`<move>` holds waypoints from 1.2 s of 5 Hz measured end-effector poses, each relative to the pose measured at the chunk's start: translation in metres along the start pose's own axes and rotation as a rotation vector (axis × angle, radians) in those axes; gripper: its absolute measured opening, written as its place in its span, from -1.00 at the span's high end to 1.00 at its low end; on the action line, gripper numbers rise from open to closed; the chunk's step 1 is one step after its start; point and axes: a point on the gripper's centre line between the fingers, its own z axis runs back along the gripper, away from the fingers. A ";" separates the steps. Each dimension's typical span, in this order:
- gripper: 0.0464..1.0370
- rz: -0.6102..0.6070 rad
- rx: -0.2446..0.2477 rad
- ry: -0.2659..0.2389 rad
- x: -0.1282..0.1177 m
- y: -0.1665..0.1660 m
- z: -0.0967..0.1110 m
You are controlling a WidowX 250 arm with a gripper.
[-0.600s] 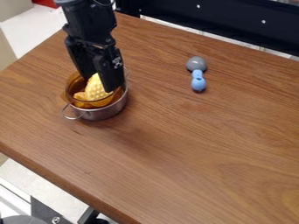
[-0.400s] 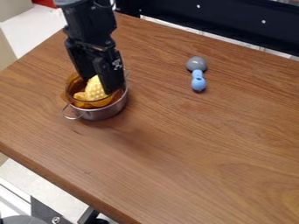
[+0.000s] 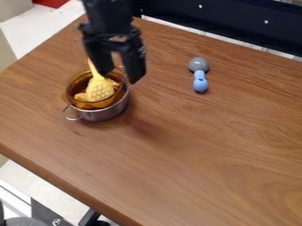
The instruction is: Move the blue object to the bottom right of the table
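1. Blue plastic tool with a rounded grey head (image 3: 200,83) lies on the brown wooden worktop (image 3: 194,154), to the right of the silver metal pot (image 3: 105,115) and slightly farther back. Its blue end points toward the near side and its grey end toward the far side.
2. Nearest, below and left of the pot, past the worktop's edge, are black and metal frame parts (image 3: 46,215).
3. The pot stands upright, a wire handle on its near left side.
4. Set inside the pot is a translucent amber bowl (image 3: 69,98), containing orange pieces (image 3: 82,96) and the perforated head of a yellow spatula (image 3: 99,90), whose handle slants up toward the far side.
5. Above the far right part of the pot hangs the black pincer (image 3: 121,76), its two fingers spread well apart with nothing gripped between them.
6. Beyond the pot and the worktop's far edge runs a dark panel (image 3: 218,21); a red item (image 3: 52,2) shows beyond the pot, farther left.
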 end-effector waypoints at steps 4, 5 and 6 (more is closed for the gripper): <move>-0.92 0.404 -0.032 -0.144 0.098 -0.036 -0.028; -0.92 0.448 -0.035 -0.165 0.113 -0.040 -0.038; -0.92 0.478 0.005 -0.149 0.120 -0.043 -0.051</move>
